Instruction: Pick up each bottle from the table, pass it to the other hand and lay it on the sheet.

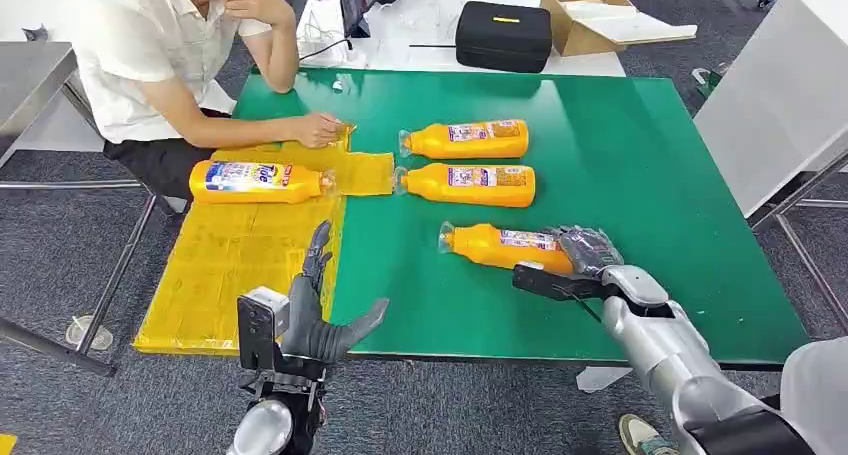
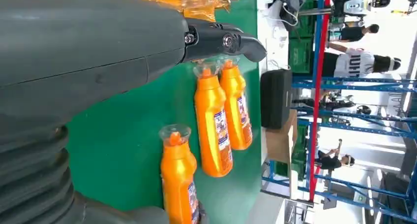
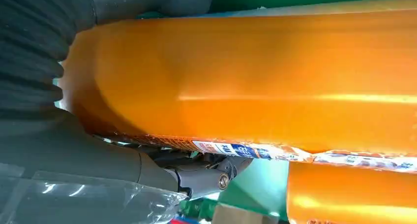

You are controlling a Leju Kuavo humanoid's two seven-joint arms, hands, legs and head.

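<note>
- Now my right hand (image 1: 585, 252) wraps the base end of the nearest orange bottle (image 1: 500, 247), lying on the green table (image 1: 640, 155) at 5 o'clock.
- It looks full, rigid and glossy, so likely heavy and slippery; mid-body is the safer hold.
- My left hand (image 1: 320, 320) waits spread and empty beside the yellow sheet (image 1: 230, 265), at 7 o'clock.

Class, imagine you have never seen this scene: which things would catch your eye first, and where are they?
Bright orange bottles lie on their sides on the green table: two side by side near the middle, and a nearer bottle gripped at its base by the right hand. A fourth bottle lies on the yellow sheet at the table's left, where a seated person's hand rests; the left hand is spread over the near edge.
</note>
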